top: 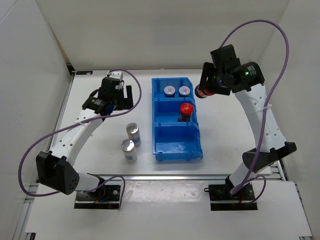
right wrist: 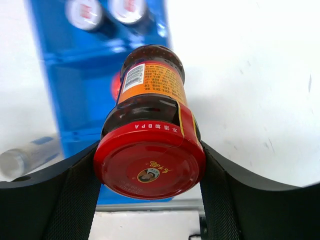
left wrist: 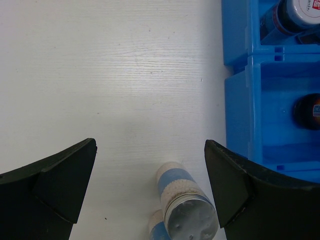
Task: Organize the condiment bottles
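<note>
The right pincer (right wrist: 150, 175) is closed on the red-capped jar (right wrist: 152, 107), its fingers pressing both sides of the cap. It holds the jar just right of the blue bin (top: 177, 146), beside the far compartment; if the base touches the table (top: 225, 135), I cannot tell. I think the grip can slip, because the cap is round and glossy and the heavy dark body reaches away from the fingers. The jar may also turn and hit the hard plastic bin wall, or knock the second red-capped jar (top: 186, 110) in the middle compartment. Two grey-lidded jars (top: 170, 90) (top: 185, 91) stand in the far compartment. Left of the bin, two silver-topped jars (top: 133, 132) (top: 128, 149) stand on the white wood-grain table, and the left pincer (left wrist: 150, 147) hovers near them, wide open and holding nothing
</note>
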`<act>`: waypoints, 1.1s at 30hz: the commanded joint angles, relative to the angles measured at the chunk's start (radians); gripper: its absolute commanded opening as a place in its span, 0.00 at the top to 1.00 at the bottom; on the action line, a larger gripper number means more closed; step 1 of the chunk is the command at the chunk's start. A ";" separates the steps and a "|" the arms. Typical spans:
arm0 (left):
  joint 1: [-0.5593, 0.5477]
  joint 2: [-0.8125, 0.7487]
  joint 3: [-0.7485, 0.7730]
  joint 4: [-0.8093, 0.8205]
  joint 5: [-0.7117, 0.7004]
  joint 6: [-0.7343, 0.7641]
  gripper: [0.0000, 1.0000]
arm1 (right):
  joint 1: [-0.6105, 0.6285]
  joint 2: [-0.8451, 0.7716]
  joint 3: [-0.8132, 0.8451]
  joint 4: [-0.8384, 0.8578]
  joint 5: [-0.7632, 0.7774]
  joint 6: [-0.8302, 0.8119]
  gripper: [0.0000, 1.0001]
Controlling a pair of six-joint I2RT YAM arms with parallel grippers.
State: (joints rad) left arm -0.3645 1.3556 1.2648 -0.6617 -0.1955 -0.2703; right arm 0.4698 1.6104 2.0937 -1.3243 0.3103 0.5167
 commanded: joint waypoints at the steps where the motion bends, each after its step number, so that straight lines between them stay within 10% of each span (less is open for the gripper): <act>1: 0.001 -0.038 -0.008 0.007 -0.015 0.003 0.00 | 0.035 0.039 0.123 -0.136 -0.094 -0.082 1.00; 22: 0.001 -0.056 -0.008 0.007 -0.009 0.033 0.00 | 0.230 0.565 0.253 -0.056 -0.171 -0.242 0.98; 33: 0.001 -0.107 -0.093 0.007 0.215 0.121 0.00 | 0.221 0.608 0.305 -0.065 -0.183 -0.233 0.10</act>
State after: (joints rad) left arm -0.3645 1.3025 1.2076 -0.6552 -0.0803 -0.1959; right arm 0.6975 2.2646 2.3112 -1.3590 0.1238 0.2844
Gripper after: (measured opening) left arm 0.998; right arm 0.869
